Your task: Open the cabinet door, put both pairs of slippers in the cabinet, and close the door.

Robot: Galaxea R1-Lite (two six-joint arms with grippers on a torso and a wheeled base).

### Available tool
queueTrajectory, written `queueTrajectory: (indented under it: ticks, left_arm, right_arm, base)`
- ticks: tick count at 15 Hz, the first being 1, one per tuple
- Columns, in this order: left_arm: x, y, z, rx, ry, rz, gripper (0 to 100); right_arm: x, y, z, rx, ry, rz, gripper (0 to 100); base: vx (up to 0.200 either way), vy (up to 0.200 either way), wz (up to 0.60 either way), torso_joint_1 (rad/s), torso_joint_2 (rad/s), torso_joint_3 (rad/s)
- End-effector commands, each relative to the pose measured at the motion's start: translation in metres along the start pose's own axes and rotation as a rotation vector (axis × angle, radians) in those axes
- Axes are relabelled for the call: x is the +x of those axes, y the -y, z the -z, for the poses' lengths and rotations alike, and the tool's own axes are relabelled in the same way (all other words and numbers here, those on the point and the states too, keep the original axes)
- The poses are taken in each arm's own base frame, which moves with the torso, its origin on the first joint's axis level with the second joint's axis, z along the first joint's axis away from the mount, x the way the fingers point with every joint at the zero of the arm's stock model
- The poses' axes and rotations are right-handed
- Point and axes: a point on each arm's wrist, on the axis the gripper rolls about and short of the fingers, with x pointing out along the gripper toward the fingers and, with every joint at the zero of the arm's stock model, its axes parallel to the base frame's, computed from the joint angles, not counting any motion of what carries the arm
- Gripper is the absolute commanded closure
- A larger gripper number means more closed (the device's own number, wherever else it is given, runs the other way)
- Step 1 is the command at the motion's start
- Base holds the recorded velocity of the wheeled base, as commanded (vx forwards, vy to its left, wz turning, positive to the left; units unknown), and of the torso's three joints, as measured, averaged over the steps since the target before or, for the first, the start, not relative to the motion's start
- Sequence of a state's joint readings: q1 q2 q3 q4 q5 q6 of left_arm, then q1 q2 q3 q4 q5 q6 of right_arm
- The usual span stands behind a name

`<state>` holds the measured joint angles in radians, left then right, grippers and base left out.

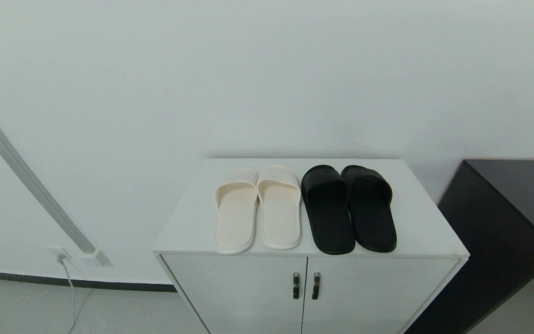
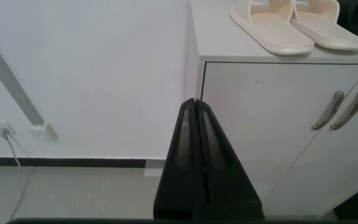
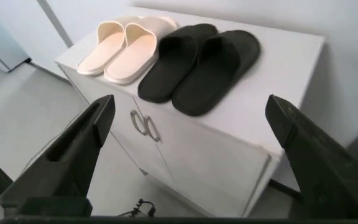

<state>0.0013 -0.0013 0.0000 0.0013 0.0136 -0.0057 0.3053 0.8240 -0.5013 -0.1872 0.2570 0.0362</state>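
Closest in is the left gripper [image 2: 195, 106], fingers pressed flat together with nothing between them, sitting low and off the left side of the cabinet [image 1: 188, 227], roughly level with the upper part of the doors. The right gripper [image 3: 191, 106] is the opposite: spread wide, holding nothing, hanging out in front of the cabinet's right front corner and looking down on it. My guess is that one's set up for a grab, while the closed one would have to open before it could hook anything. Next back, both doors [image 1: 239, 297] are shut, and the two handles [image 1: 296, 285] sit right beside each other at the centre seam near the top, so either arm could go for one. On top, the cream slippers [image 1: 257, 208] are on the left and the black slippers [image 1: 348, 208] on the right, each pair side by side, toes to the wall [image 1: 267, 83], heels near the front edge. Lined up like that they look easy to pinch from the front. Nothing's in the cabinet yet, so the door comes first. Off right there's a dark table [image 1: 503, 218], which might crowd the right door's swing.
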Motion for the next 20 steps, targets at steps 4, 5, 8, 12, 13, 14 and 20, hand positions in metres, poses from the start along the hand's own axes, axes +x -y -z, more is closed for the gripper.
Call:
queueTrajectory:
  ticks: [4,5,8,12,13,14,20]
  left_arm:
    - [0.0,0.0,0.0,0.0,-0.002,-0.002,100]
    - [0.0,0.0,0.0,-0.002,-0.002,-0.002,100]
    - [0.0,0.0,0.0,0.0,-0.002,-0.002,100]
    - [0.0,0.0,0.0,0.003,-0.002,0.0,100]
    - [0.0,0.0,0.0,0.003,-0.002,0.0,100]
    - [0.0,0.0,0.0,0.003,-0.002,0.0,100]
    - [0.0,0.0,0.0,0.003,-0.002,0.0,100]
  right_arm:
    - [0.097,-0.044,-0.012,-0.001,-0.14,0.061,0]
    - [0.11,-0.052,-0.011,0.019,-0.134,0.073,0]
    - [0.144,-0.066,-0.003,0.02,-0.135,0.126,0]
    - [0.188,-0.072,0.003,0.09,-0.109,0.332,0]
    - [0.195,-0.073,0.003,0.091,-0.104,0.342,0]
    - [0.205,-0.074,0.004,0.09,-0.102,0.362,0]
    - [0.26,-0.072,0.032,0.085,-0.07,0.457,0]
  base:
    - [0.0,0.0,0.0,0.0,0.0,0.0]
    - [0.0,0.0,0.0,0.0,0.0,0.0]
    - [0.0,0.0,0.0,0.0,0.0,0.0]
    - [0.0,0.0,0.0,0.0,0.0,0.0]
    - [0.0,0.0,0.0,0.0,0.0,0.0]
    - [0.0,0.0,0.0,0.0,0.0,0.0]
    - [0.0,0.0,0.0,0.0,0.0,0.0]
